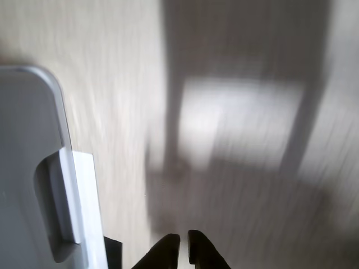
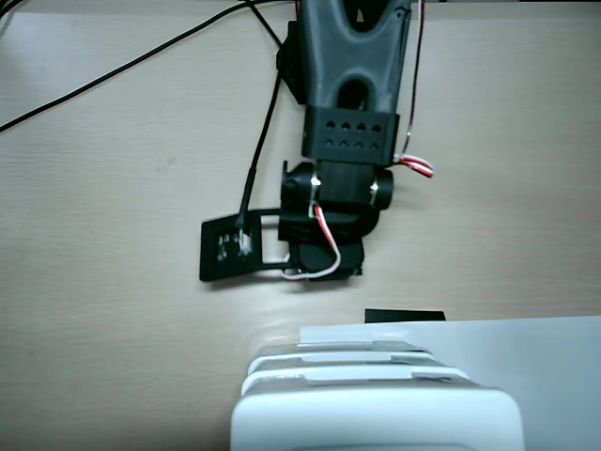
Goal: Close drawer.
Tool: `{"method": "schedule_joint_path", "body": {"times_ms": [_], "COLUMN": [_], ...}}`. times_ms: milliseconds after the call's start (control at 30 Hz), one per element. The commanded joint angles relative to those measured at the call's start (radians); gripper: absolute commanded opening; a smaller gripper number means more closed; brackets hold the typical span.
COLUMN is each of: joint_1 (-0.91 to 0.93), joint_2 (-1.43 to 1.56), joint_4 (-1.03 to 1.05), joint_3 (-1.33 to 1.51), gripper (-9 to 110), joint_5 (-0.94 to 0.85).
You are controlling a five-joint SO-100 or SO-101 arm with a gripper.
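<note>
In the blurred wrist view, the opaque plastic drawer with its grey-white rim and small rectangular handle tab [image 1: 59,207] fills the left edge. To its right lies the pale wood-grain table [image 1: 112,84]. Further right of the drawer, at the bottom edge, the black two-finger gripper [image 1: 184,246] shows its tips nearly together with nothing between them, clear of the drawer.

In the fixed view, the white opaque cabinet [image 2: 376,413] sits at the bottom, and the drawer fronts [image 2: 352,362] step out toward the arm. The gripper hangs just beyond them, not touching.

Judgement: keep the fingers together, centre them against the handle tab, and push straight in so the drawer does not skew.
</note>
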Motion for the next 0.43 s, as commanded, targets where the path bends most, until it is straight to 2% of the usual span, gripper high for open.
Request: {"method": "schedule_joint_path", "body": {"times_ms": [0,400], "joint_1": [0.008,0.011], "joint_2": [0.061,0.081], "joint_4": [0.006,0.006], "joint_3": [0.02,0.044], "gripper": [0,0], "joint_5": [0.011,0.009]}}
